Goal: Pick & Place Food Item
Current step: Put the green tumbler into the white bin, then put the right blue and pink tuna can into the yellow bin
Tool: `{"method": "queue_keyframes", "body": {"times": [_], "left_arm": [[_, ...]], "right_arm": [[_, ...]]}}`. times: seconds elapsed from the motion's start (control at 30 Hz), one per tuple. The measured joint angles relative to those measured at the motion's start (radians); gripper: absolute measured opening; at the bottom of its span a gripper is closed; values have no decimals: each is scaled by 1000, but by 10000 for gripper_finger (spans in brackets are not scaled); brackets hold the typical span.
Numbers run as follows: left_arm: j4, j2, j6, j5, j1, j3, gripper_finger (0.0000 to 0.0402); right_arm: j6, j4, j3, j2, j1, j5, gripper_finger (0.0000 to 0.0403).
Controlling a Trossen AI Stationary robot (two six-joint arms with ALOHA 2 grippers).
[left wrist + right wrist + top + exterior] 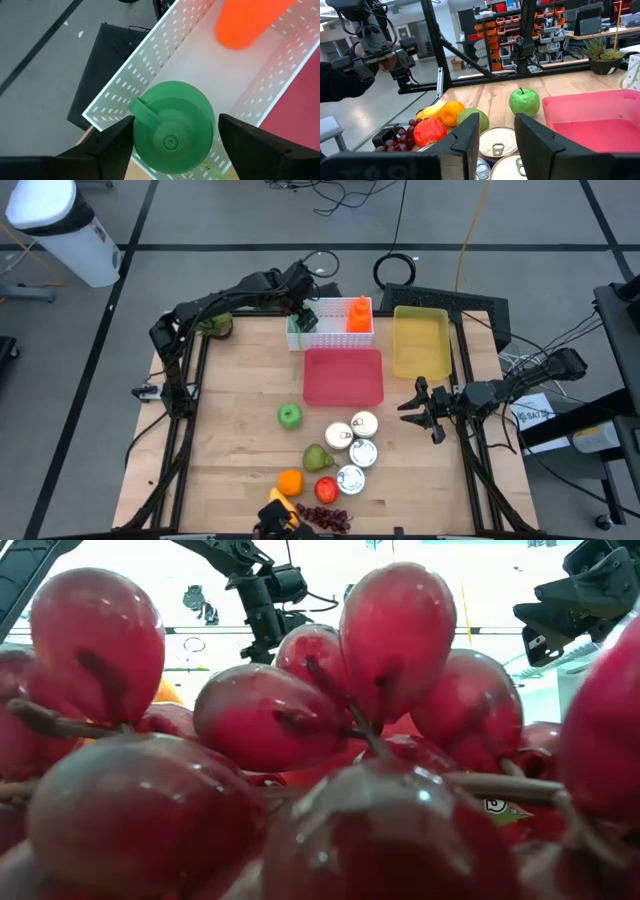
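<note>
A green plastic bottle (172,132) with a nozzle lies at one end of the white perforated basket (335,327), beyond the far edge of the red tray. Its underside is hidden. My left gripper (175,132) hangs over it, slanting down and open. One finger (117,140) stands on each side of the item, and I see no hold. An orange item (250,20) stands at the basket's other end. My right gripper (425,410) waits open at the table's right edge, level, with nothing between its fingers (470,135).
A red tray (343,377) and a yellow tray (420,340) lie in the table's back half. Near the front are a green apple (289,416), several cans (355,442), a pear (318,457), an orange (290,481) and red grapes (330,740) that fill the low view.
</note>
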Motion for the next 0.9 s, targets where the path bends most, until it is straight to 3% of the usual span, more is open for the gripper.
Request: {"method": "queue_keyframes", "body": {"times": [0.23, 0.53, 0.73, 0.9], "left_arm": [[-5, -1, 38, 0, 0, 32, 298], [-13, -39, 23, 1, -2, 170, 301], [-36, -167, 44, 48, -27, 191, 301], [-77, -304, 75, 122, -110, 149, 301]], "right_arm": [[0, 0, 0, 0, 0, 0, 111], [0, 0, 0, 0, 0, 0, 110], [0, 0, 0, 0, 0, 0, 111], [0, 0, 0, 0, 0, 0, 111]]}}
